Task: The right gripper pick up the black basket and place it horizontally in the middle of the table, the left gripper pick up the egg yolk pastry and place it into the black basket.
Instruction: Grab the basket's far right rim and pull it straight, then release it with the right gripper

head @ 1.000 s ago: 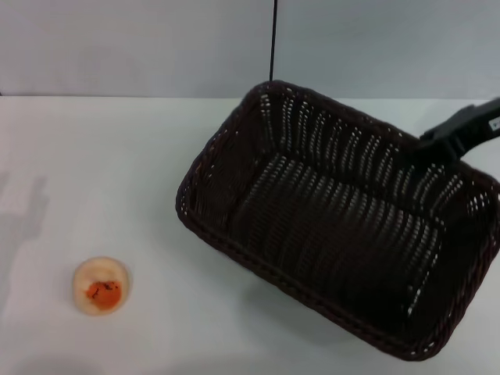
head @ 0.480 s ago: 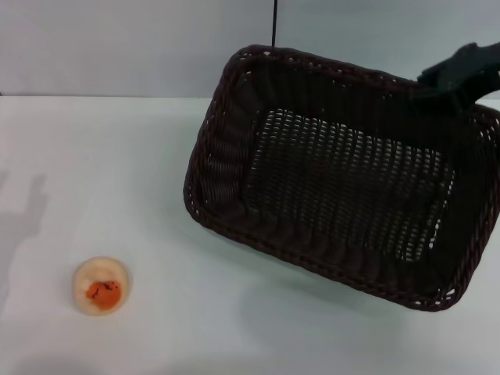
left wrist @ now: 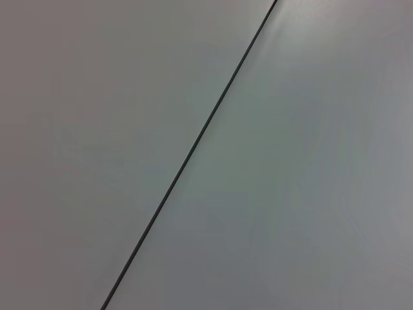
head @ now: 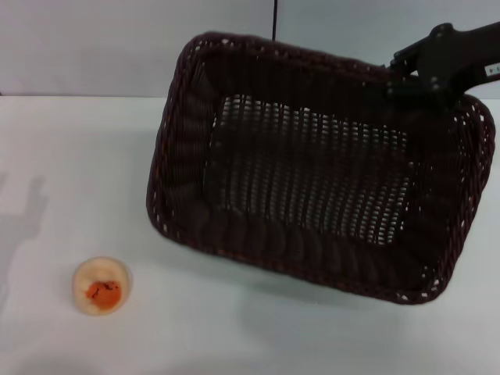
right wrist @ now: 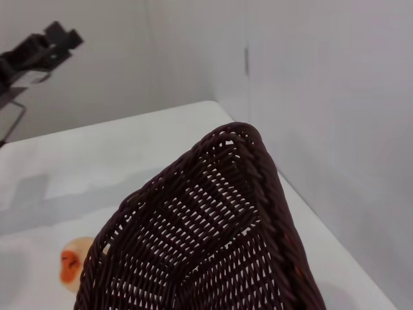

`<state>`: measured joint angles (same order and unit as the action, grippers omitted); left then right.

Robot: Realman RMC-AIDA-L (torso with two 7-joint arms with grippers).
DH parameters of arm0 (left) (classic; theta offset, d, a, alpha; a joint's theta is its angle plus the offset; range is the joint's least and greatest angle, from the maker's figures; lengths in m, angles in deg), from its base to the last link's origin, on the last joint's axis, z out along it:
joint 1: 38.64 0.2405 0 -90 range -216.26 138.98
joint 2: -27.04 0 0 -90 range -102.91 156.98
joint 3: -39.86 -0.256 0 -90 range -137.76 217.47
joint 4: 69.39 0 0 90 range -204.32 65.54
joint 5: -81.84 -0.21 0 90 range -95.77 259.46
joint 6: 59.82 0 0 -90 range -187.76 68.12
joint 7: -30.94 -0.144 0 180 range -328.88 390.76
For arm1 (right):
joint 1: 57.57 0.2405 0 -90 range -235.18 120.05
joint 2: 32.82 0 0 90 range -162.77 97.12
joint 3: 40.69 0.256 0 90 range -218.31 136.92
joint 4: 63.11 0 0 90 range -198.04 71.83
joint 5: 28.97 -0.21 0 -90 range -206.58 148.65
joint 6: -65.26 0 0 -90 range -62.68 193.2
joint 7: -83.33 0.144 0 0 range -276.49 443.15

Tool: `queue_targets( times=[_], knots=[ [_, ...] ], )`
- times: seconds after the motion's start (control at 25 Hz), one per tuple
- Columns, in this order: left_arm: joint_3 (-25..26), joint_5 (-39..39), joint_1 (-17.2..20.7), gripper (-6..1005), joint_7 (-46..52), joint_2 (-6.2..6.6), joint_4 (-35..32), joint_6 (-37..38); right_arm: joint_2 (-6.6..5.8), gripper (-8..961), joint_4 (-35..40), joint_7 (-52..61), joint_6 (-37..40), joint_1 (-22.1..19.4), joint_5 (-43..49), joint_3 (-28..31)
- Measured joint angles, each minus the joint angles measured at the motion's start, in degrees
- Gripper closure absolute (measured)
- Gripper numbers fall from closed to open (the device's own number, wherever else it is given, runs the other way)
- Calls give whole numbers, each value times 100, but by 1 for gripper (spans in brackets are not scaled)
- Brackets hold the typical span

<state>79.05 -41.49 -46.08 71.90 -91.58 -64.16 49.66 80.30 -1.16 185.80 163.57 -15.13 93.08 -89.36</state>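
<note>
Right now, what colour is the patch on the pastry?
Orange-red, on the egg yolk pastry; clearest in the head view.

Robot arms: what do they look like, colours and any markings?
Only the right gripper shows in the head view: a matte black, blocky arm with a rounded knuckle and a small white label near the picture's edge. In the right wrist view, the left gripper appears far off, black and angular, with thin dark framework below it.

You cannot see the right gripper [head: 406, 78] fingers — the black basket [head: 312, 168] far rim hides them. In the right wrist view the basket [right wrist: 206, 239] covers part of the egg yolk pastry [right wrist: 73, 261].
</note>
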Motion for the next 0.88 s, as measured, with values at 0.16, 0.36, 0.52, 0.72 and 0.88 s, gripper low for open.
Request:
queue_targets(
  times=[0.16,0.36,0.52,0.72,0.88],
  knots=[
    [0,-3,3,348,28,-2,4,-14,-26,765,-94,-325,339,42,-5,-42],
    [-3,-9,-4,347,45,-4,5,-94,-69,765,-45,-460,493,96,141,-155],
    [-66,-32,-17,347,49,-4,4,-175,-120,765,-35,-661,519,166,157,-318],
    [-162,-34,-26,347,52,-3,4,-231,-98,765,-37,-900,528,214,161,-460],
    [-222,-34,5,348,53,-10,59,-246,-76,766,-84,-1097,453,214,162,-493]
  ],
)
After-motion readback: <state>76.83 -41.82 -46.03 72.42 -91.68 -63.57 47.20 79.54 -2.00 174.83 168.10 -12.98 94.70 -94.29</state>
